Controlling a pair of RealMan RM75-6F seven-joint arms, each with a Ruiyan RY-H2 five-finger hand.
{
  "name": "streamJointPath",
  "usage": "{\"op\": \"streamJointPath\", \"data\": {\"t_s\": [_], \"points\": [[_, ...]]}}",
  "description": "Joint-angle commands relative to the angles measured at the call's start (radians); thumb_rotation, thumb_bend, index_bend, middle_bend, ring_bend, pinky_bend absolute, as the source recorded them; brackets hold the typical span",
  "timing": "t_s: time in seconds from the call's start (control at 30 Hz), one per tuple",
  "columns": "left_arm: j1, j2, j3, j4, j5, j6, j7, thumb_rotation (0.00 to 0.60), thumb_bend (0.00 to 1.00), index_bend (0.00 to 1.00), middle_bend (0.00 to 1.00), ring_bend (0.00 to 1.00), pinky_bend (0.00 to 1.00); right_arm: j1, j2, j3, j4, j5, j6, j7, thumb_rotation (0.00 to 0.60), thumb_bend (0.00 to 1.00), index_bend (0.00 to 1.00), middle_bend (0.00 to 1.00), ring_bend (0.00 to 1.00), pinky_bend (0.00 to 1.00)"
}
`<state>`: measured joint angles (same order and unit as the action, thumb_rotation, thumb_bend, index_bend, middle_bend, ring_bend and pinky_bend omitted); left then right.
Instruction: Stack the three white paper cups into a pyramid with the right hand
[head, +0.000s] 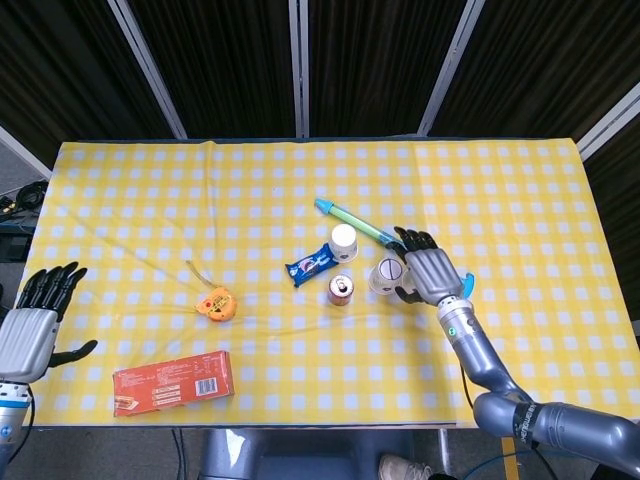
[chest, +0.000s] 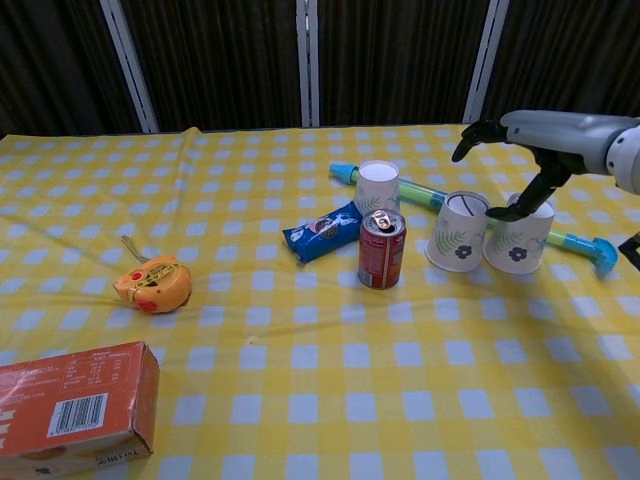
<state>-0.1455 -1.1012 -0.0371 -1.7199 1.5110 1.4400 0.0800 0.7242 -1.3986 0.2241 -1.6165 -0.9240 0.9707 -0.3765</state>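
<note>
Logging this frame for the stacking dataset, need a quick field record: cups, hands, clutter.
cups on table: three, all upside down
base pair: left cup and right cup, side by side in front of the blue-green tube
third cup: cup stands apart behind the red can
right robot hand: right robot hand over the base pair, fingers spread, holds nothing
left robot hand: left robot hand open at the table's near left edge
pyramid: top cup not yet placed
clutter: blue snack pack, orange tape measure, orange box

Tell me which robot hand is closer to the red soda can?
The right robot hand. It hovers just right of the red soda can, above two paper cups. The left robot hand waits open at the table's far left edge.
</note>
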Motion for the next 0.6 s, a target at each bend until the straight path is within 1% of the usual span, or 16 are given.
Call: {"op": "streamJointPath", "data": {"t_s": [0.03, 0.17, 0.3, 0.43, 0.6], "points": [[0.000, 0.001, 0.000, 0.001, 0.000, 0.000, -0.003, 0.600, 0.00, 0.00, 0.00, 0.00, 0.00, 0.006, 0.023, 0.013, -0.034, -0.011, 0.017, -0.009, 0.600, 0.22, 0.21, 0.00, 0.00, 0.00], [0.000, 0.002, 0.000, 0.002, 0.001, 0.000, -0.007, 0.600, 0.00, 0.00, 0.00, 0.00, 0.00, 0.029, 0.038, 0.036, -0.078, -0.007, 0.025, -0.032, 0.600, 0.21, 0.24, 0.00, 0.00, 0.00], [-0.001, 0.004, -0.002, 0.003, -0.005, -0.003, -0.015, 0.600, 0.00, 0.00, 0.00, 0.00, 0.00, 0.075, 0.027, 0.059, -0.088, 0.037, 0.011, -0.071, 0.600, 0.21, 0.25, 0.00, 0.00, 0.00], [-0.002, 0.006, -0.004, 0.008, -0.009, -0.006, -0.023, 0.600, 0.00, 0.00, 0.00, 0.00, 0.00, 0.111, 0.000, 0.072, -0.062, 0.085, -0.005, -0.093, 0.600, 0.21, 0.23, 0.00, 0.00, 0.00], [-0.005, 0.008, -0.007, 0.014, -0.018, -0.013, -0.035, 0.600, 0.00, 0.00, 0.00, 0.00, 0.00, 0.175, -0.048, 0.087, 0.023, 0.172, -0.041, -0.127, 0.600, 0.21, 0.18, 0.00, 0.00, 0.00]]}}
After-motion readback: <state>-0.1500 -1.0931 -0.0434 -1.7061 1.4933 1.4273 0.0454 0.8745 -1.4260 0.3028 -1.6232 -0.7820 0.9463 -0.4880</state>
